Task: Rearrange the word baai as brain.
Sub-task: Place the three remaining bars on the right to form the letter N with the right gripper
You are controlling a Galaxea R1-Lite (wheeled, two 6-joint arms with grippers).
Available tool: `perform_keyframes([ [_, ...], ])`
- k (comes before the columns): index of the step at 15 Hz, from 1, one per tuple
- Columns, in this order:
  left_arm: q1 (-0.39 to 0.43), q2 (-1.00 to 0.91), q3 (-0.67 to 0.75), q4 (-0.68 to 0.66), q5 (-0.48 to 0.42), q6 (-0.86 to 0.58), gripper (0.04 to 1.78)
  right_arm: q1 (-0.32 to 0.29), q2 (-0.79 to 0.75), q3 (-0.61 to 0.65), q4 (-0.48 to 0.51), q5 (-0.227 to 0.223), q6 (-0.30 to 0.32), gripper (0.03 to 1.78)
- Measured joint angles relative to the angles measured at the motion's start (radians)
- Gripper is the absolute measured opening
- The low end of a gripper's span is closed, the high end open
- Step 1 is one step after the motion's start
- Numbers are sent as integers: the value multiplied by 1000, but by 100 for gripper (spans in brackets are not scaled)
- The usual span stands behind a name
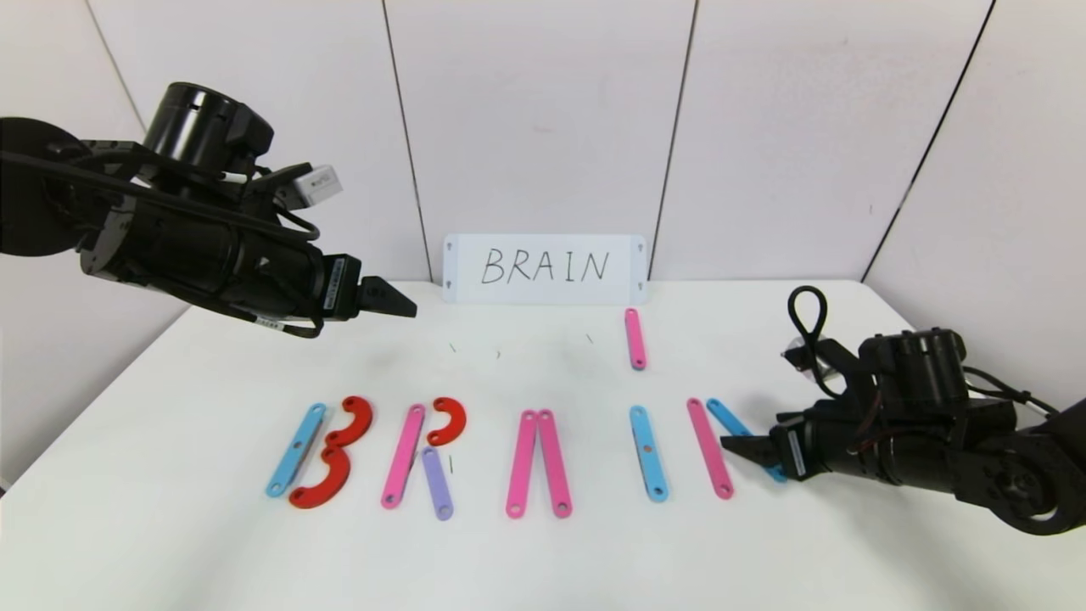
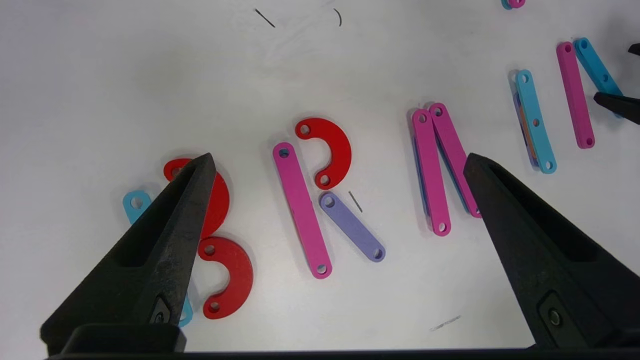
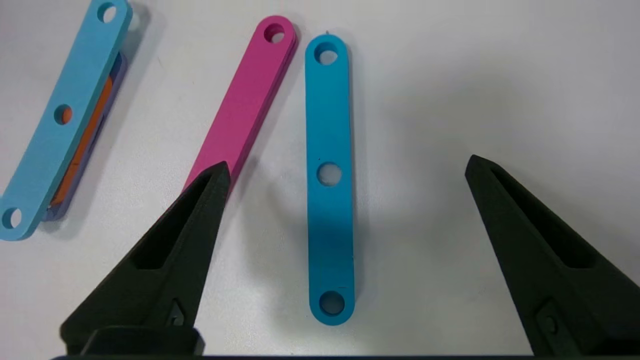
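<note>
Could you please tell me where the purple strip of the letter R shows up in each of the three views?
Head view: the purple strip lies near the front of the row, below the red arc and beside the pink strip of the R.
Left wrist view: the purple strip sits mid-picture, slanting away from the red arc's lower end.
Right wrist view: not in it.
Shared landmark: the R's red arc, in the head and left wrist views.
</note>
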State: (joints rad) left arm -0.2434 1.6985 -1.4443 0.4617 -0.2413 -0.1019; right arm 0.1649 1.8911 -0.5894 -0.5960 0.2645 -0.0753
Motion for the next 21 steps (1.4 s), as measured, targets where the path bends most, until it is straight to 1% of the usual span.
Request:
perform_keyframes([
  [1, 0, 0, 0, -2, 0, 0, 174, 6, 0, -11, 0, -5, 2, 171],
  [3, -1, 0, 1, -2, 0, 0, 174, 26, 0, -38, 8, -14, 2, 172],
  [4, -1, 0, 1, -2, 0, 0, 174, 36, 3, -54, 10, -25, 2, 172],
  [8, -2, 0, 1, -2, 0, 0, 174, 91, 40, -118, 18, -143, 2, 172],
  [11, -2, 0, 1, -2, 0, 0, 174, 111, 75, -172, 55, -183, 3, 172],
  [15, -2, 0, 1, -2, 0, 0, 174, 117, 107, -207, 68, -201, 5, 172],
  [17, -2, -1, 1, -1, 0, 0, 174, 117, 116, -210, 68, -219, 4, 172],
  [21, -2, -2, 1, -1, 0, 0, 174, 109, 124, -211, 66, -222, 4, 172],
])
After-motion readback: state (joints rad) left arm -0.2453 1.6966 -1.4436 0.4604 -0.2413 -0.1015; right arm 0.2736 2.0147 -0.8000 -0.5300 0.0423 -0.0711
